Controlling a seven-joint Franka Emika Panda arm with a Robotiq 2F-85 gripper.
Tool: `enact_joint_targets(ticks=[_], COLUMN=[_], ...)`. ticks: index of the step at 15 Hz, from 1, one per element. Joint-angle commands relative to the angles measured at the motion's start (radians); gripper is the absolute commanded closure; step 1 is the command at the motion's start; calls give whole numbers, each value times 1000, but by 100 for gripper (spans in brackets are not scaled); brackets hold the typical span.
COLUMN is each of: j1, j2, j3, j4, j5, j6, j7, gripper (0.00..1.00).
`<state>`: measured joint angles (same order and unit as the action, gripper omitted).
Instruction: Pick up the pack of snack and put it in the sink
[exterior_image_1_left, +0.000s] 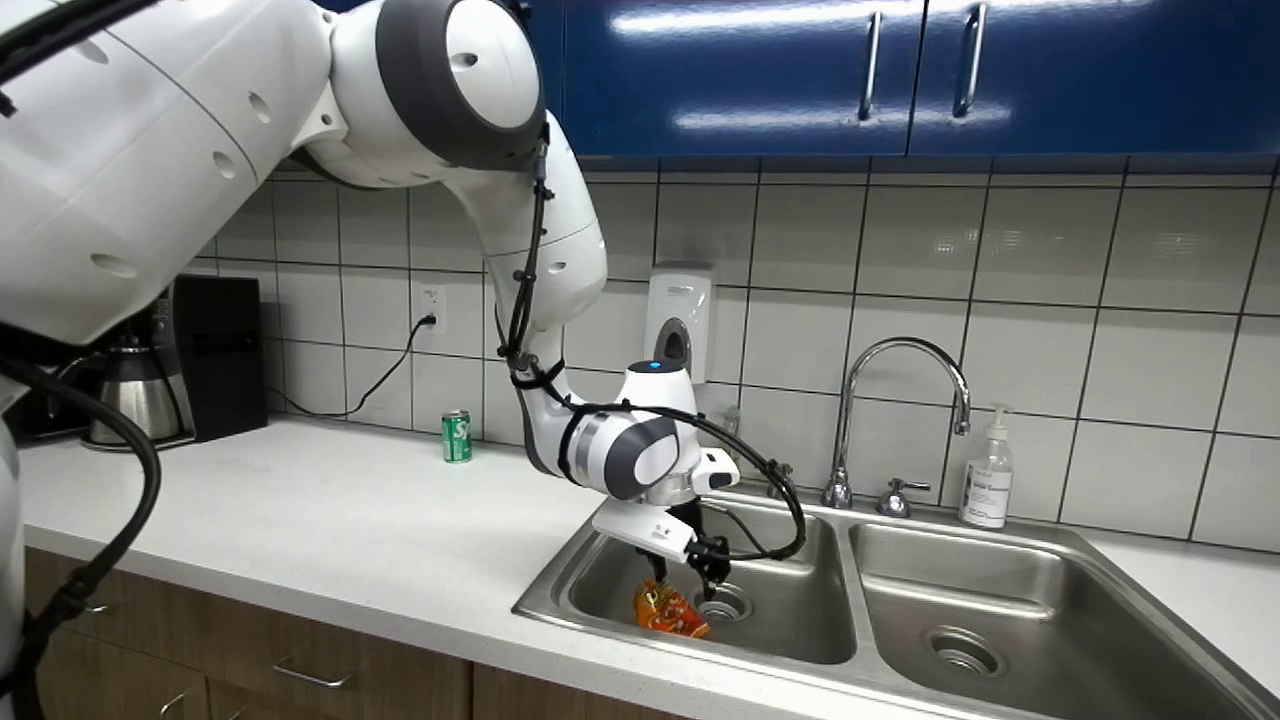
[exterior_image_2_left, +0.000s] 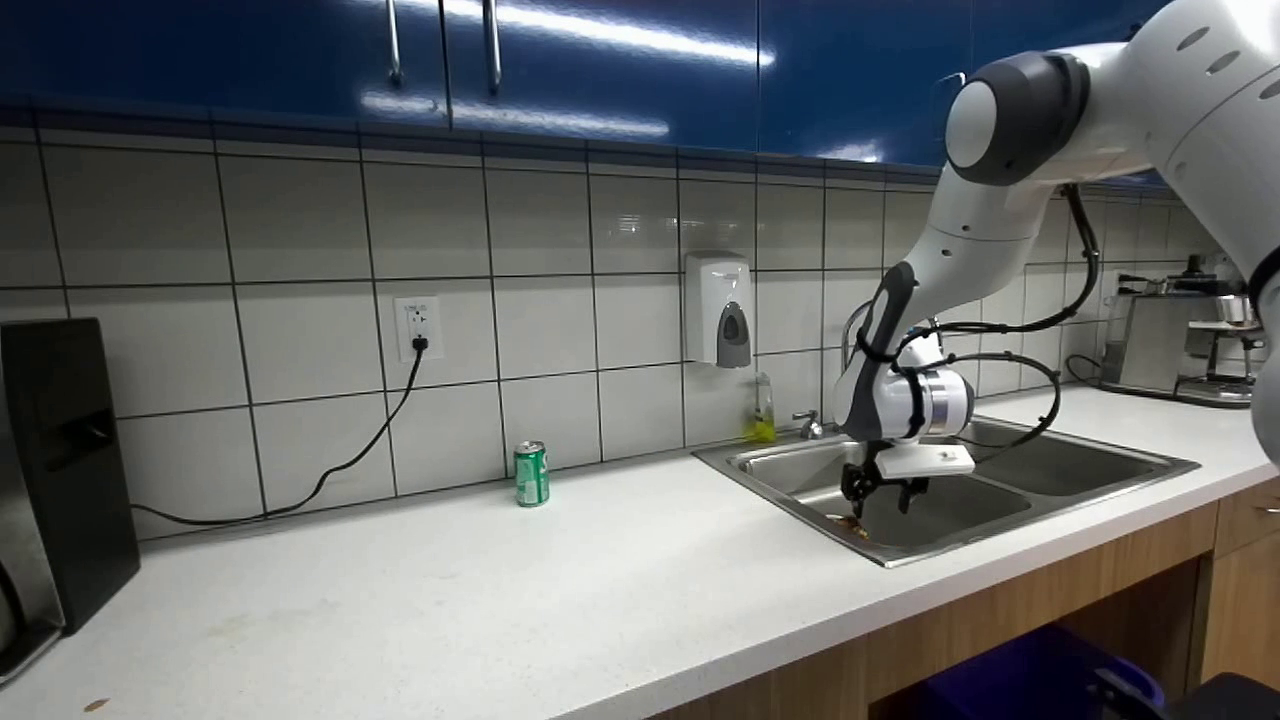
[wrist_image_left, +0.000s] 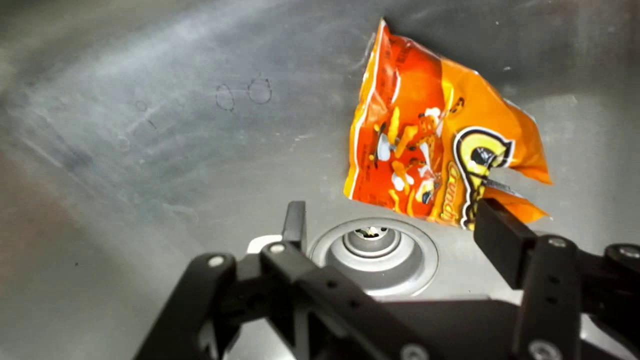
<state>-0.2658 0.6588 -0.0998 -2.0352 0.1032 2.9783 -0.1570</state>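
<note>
The orange-red pack of snack (wrist_image_left: 425, 135) lies on the floor of a basin of the steel sink (exterior_image_1_left: 1050, 640), beside the drain. It also shows in both exterior views (exterior_image_1_left: 668, 608), (exterior_image_2_left: 853, 525), partly hidden by the rim in the latter. My gripper (wrist_image_left: 397, 232) is open and empty, pointing down over that basin; it shows in both exterior views (exterior_image_1_left: 685, 580), (exterior_image_2_left: 882, 500). In the wrist view the drain shows between the fingers, and the right fingertip overlaps the pack's lower edge. I cannot tell whether it touches. The sink (exterior_image_2_left: 950, 515) has two basins.
A curved chrome tap (exterior_image_1_left: 905, 345) rises behind the sink, with a tap handle (exterior_image_1_left: 897, 497) and a sanitizer bottle (exterior_image_1_left: 988, 485) near it. A soap dispenser (exterior_image_1_left: 680, 318) hangs on the wall. A green can (exterior_image_2_left: 532, 474) stands on the white counter (exterior_image_2_left: 420, 620).
</note>
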Motion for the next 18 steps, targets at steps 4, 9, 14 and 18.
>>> enact_joint_targets(ticks=[4, 9, 14, 18], j1=[-11, 6, 17, 28], j2=[-99, -189, -318, -429], j3=[27, 26, 20, 15], j4=[-45, -92, -159, -222], j5=[-43, -62, -90, -87], j6=[-35, -105, -257, -392], j7=[-6, -14, -40, -69], gripper=[0, 0, 0, 0])
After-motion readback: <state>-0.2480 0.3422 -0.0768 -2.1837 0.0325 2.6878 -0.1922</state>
